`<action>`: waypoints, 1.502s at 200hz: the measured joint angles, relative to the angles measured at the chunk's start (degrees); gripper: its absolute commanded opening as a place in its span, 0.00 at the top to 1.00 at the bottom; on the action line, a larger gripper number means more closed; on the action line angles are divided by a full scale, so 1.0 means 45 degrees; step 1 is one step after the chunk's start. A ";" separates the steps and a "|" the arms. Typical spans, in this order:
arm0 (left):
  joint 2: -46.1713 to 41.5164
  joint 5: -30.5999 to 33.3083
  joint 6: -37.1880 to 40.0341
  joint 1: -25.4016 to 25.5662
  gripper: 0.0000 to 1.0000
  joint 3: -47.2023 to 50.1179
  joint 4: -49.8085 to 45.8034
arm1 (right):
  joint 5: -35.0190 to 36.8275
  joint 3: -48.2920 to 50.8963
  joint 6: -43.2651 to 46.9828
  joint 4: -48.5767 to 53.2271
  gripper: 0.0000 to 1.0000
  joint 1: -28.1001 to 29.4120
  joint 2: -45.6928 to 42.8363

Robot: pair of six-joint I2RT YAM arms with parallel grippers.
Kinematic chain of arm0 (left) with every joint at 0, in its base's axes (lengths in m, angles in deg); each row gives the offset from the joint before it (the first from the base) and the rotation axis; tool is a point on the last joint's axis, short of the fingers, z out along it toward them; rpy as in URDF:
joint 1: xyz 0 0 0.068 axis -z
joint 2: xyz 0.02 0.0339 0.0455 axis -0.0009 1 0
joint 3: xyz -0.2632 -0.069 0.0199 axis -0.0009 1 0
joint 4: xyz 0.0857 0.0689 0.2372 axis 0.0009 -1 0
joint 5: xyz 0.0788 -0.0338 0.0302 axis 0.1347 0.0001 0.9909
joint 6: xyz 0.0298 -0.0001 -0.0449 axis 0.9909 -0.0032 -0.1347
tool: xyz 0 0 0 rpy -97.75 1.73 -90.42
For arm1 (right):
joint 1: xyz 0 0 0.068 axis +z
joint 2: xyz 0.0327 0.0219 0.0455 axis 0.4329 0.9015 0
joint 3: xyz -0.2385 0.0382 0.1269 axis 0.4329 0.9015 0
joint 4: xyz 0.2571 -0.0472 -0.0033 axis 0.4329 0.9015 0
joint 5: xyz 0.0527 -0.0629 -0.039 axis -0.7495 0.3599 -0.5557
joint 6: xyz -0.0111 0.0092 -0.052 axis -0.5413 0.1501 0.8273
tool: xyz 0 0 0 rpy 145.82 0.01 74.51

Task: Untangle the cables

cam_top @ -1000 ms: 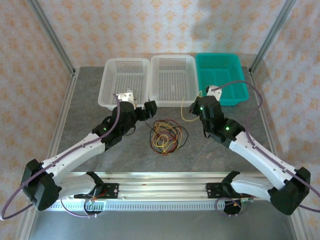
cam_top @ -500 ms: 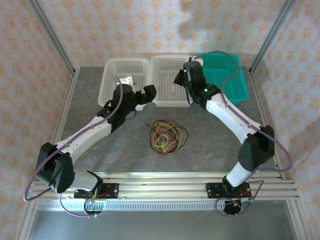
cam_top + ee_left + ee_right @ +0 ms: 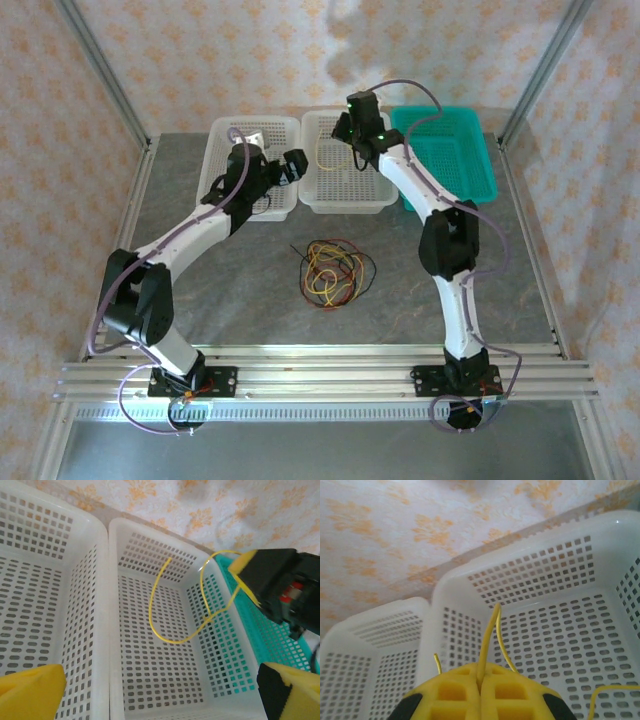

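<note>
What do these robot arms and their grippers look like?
The left arm and right arm are white tubes with black joints, a lavender cable along each. The left gripper and right gripper are black with blocky yellow fingers.

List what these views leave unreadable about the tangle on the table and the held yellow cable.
Top view: the tangle is too small to count strands or tell which crosses over which.
Right wrist view: the right end effector hides the yellow cable between its pads; the bottom edge cuts another loop.
Left wrist view: that end effector covers the gripped stretch.
</note>
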 measured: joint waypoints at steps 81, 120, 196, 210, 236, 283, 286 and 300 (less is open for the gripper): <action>0.2118 -0.0622 0.0238 0.0000 0.01 -0.1307 -0.0350 | -0.0947 -0.1953 -0.0165 0.0690 0.82 -0.0607 0.2526; 0.2142 -0.0661 0.0238 0.0000 0.01 -0.1307 -0.0389 | -0.1190 -0.2186 0.0078 0.0690 0.58 -0.0612 0.2633; 0.0651 -0.0350 0.0583 0.0466 0.01 -0.0617 -0.0908 | -0.1219 -0.1535 0.0670 0.0835 0.56 -0.0597 0.1778; -0.0141 -0.0199 0.0763 0.0685 0.01 -0.0267 -0.1059 | -0.1175 -0.0466 0.0894 0.0763 0.56 -0.0554 0.0767; -0.1651 -0.0058 0.0894 0.0967 0.01 0.0593 -0.1122 | -0.1073 0.2084 0.1268 0.0223 0.57 -0.0340 -0.1797; -0.3813 0.0559 0.0889 0.1438 0.01 0.2905 -0.1467 | -0.0767 0.6679 0.1778 -0.1404 0.60 0.0748 -0.6343; -0.3900 0.0602 0.0884 0.1491 0.01 0.3041 -0.1496 | -0.0758 0.6999 0.1778 -0.1540 0.60 0.0845 -0.6581; -0.4371 0.0797 0.0801 0.1768 0.01 0.3648 -0.1666 | -0.0690 0.8422 0.1778 -0.1821 0.61 0.1190 -0.7621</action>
